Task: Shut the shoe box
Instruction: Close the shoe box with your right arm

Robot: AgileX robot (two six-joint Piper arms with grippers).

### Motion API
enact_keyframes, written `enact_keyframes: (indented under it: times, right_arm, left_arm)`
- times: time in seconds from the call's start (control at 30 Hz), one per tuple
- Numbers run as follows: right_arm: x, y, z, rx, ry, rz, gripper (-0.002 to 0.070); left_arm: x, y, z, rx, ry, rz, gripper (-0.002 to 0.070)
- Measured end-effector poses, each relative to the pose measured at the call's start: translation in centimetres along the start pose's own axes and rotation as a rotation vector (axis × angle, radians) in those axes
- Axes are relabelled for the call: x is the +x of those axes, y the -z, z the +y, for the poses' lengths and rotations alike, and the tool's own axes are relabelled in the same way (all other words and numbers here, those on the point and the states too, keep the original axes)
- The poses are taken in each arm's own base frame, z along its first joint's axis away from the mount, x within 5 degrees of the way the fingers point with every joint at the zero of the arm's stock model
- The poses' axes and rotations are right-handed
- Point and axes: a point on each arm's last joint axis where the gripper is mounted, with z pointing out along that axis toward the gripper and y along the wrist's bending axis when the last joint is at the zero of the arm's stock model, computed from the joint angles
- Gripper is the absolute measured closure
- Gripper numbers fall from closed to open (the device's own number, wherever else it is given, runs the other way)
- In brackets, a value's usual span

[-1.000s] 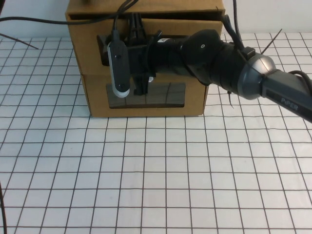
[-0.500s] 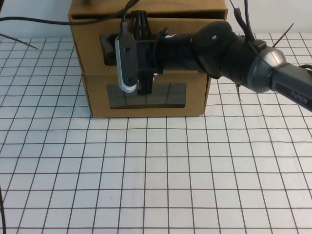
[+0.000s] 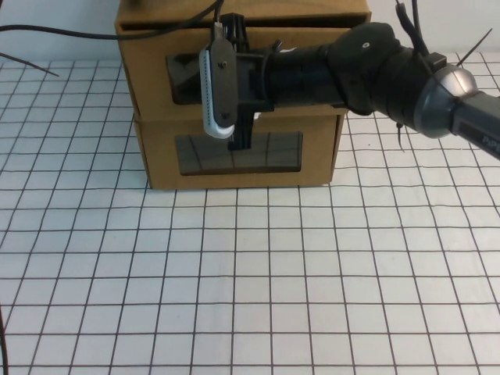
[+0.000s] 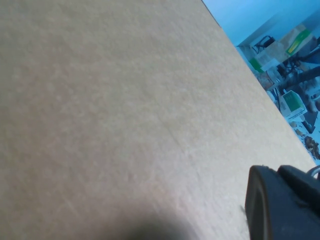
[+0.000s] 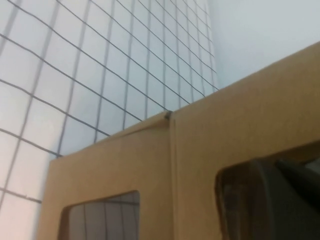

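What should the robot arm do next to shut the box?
Probably press the right gripper, now at the shoe box front, further inward: a dark gap shows along the box's top edge. The left gripper sits close against cardboard.

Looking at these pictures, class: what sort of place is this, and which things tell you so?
Probably a robot test bench in a lab. A gridded white table holds two stacked cardboard boxes, the right pincer is at their front, and the left pincer lies against cardboard, with cluttered shelves behind.
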Motion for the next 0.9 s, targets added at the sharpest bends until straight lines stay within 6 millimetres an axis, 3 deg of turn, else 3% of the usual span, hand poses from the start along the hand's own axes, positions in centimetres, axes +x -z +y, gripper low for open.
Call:
enact_keyframes:
  times: [0.3,0.6,0.9]
  right_arm:
    - [-0.6,1.0,-0.4,-0.007,-0.005,-0.002,0.0691]
    - [-3.2,3.2,-2.5,0.082,-0.002,-0.007,0.0691]
    - [-1.1,2.3,-2.7,0.169,-0.038,0.080,0.0691]
  left_arm:
    - [-0.1,0.1,0.1,-0.010,-0.011,-0.004,0.0677]
    - [-0.1,0.6,0.6,-0.020,-0.013,-0.006,0.0677]
    - [-0.3,0.8,0.8,-0.027,-0.015,-0.018,0.0677]
